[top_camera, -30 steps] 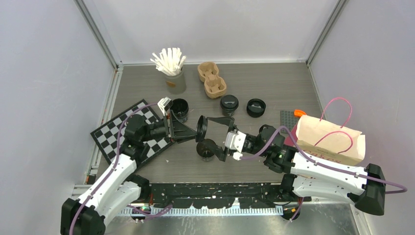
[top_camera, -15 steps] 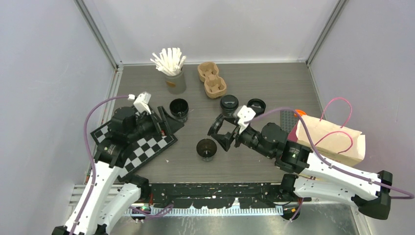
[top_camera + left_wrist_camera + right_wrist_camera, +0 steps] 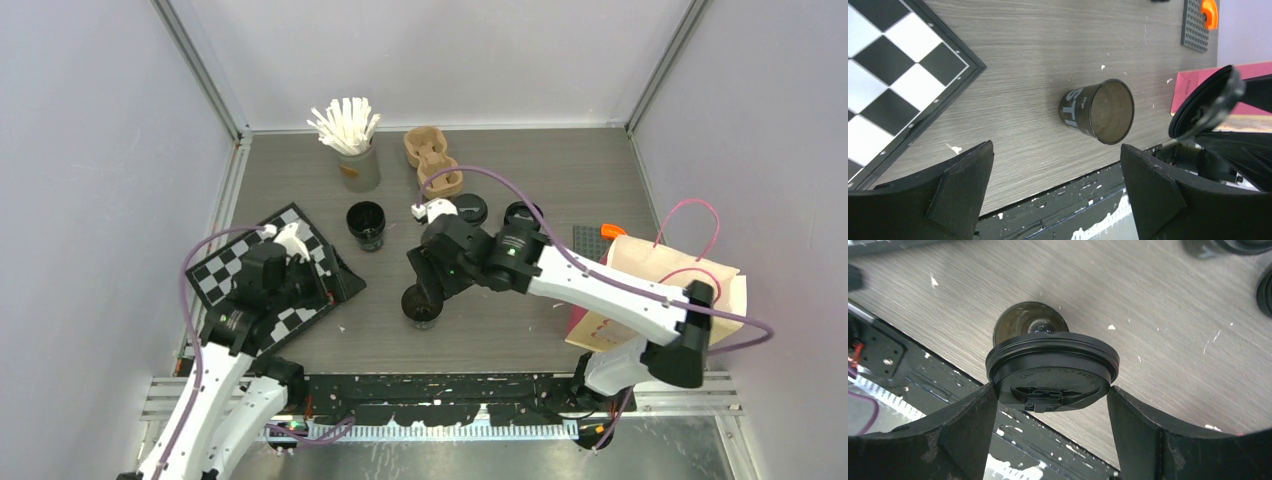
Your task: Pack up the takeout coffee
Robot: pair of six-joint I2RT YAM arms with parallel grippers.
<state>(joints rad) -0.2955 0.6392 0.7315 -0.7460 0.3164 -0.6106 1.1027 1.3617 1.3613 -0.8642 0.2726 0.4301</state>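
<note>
- We count two open black cups on the table (image 3: 600, 170). The front cup (image 3: 422, 305) stands upright near the near edge. The back cup (image 3: 366, 222) stands just off the checkerboard's (image 3: 235, 270) far corner.
- The front cup has pale lettering on its side and no cap on its mouth.
- We see one lid (image 3: 1053, 371) off the table. The right gripper (image 3: 1050, 390) clamps it by the rim, one finger on each side. The lid is tilted and sits close by the front cup, not seated on it.
- There are two more round black pieces (image 3: 468, 208) (image 3: 520, 215) further back, side by side and partly behind the right arm. We cannot tell whether they are capped cups or bare lids.
- The left gripper (image 3: 1055, 150) is spread wide with nothing between its fingers. It sits over the right corner of the checkerboard, apart from the front cup.
- There is one grey cup of white sticks (image 3: 352, 165) at the back left, with one brown cup carrier (image 3: 432, 160) beside it.
- One paper bag (image 3: 680, 285) with pink handles lies at the right.
- One grey studded plate (image 3: 590, 240) lies next to the bag, with one orange piece (image 3: 612, 230) on its edge.
</note>
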